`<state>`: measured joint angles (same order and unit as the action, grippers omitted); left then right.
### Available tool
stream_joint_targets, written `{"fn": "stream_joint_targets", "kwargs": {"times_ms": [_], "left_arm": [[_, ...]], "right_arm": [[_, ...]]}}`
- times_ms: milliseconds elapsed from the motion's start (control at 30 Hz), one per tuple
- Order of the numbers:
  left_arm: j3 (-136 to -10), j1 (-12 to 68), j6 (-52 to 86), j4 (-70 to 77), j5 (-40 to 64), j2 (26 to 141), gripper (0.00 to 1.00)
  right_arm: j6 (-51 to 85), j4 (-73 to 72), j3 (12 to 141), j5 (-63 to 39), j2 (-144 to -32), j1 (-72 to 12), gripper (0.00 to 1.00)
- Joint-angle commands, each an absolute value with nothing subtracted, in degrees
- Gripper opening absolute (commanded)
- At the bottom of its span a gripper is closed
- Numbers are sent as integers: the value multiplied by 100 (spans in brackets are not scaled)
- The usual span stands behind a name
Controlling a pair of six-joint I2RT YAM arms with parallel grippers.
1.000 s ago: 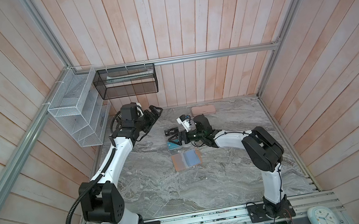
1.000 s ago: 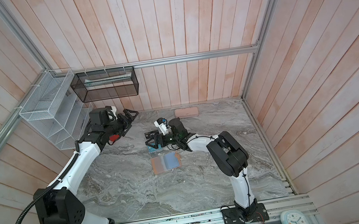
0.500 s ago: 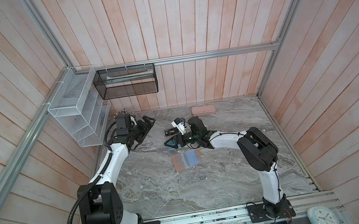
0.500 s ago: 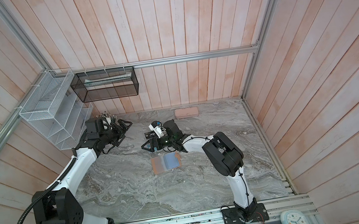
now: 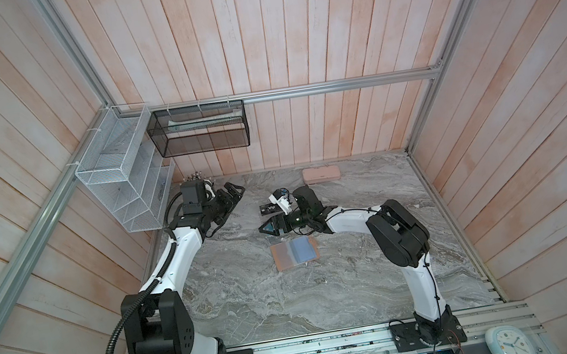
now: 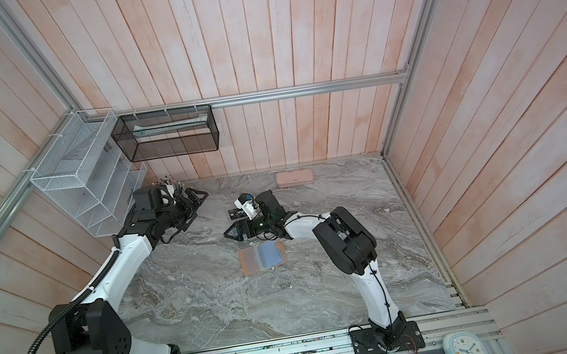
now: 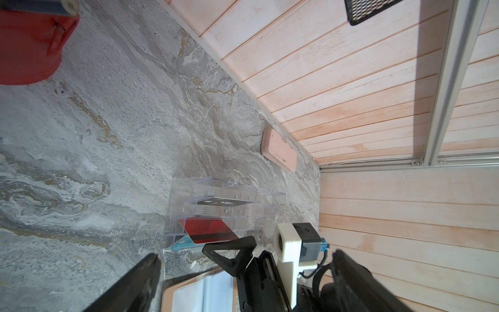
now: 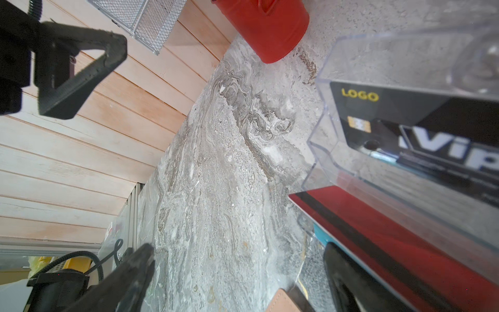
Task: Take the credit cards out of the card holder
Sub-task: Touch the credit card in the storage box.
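A: Which colours did the table (image 5: 254, 302) show?
B: Grey marble, veined white and tan. The card holder (image 5: 294, 253) was tan-pink outside, with pale blue-grey sleeves.
A: And the cards?
B: The black card (image 8: 391, 108) bore white "ViP" lettering and a yellow "LOGO"; the red card (image 8: 391, 229) carried one black stripe; the teal card (image 7: 179, 244) showed only a light blue-green edge. The case (image 5: 321, 173) was pale pink, the bucket (image 8: 270, 27) plain red.

A: How do the two arms stand?
B: The left arm is stretched forward, and the left gripper (image 5: 236, 192) has its jaws wide apart, holding nothing.
A: And the right arm?
B: It is bent at the elbow. The right gripper (image 5: 268, 227) is low, jaws also apart, empty.
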<state>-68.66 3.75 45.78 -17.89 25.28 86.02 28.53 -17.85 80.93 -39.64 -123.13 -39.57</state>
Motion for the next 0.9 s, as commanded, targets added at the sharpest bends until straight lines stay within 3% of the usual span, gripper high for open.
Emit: {"fn": "stream_joint_targets", "kwargs": {"times_ms": [0,533,733,867], "left_arm": [[-6772,338,4403,-1662,2551,8477,100],[-6566,313,4325,-1544,2570,8451,100],[-6501,313,4182,-1452,2407,8309,100],[-6222,310,3836,-1155,1665,7913,100]], "right_arm": [[2747,-1663,8372,-3919,-12487,-3837,98],[2587,-1429,8825,-4088,-12729,-3700,98],[2422,-1449,8391,-3940,-12038,-3743,98],[2172,-1326,7746,-3338,-11053,-3636,98]]}}
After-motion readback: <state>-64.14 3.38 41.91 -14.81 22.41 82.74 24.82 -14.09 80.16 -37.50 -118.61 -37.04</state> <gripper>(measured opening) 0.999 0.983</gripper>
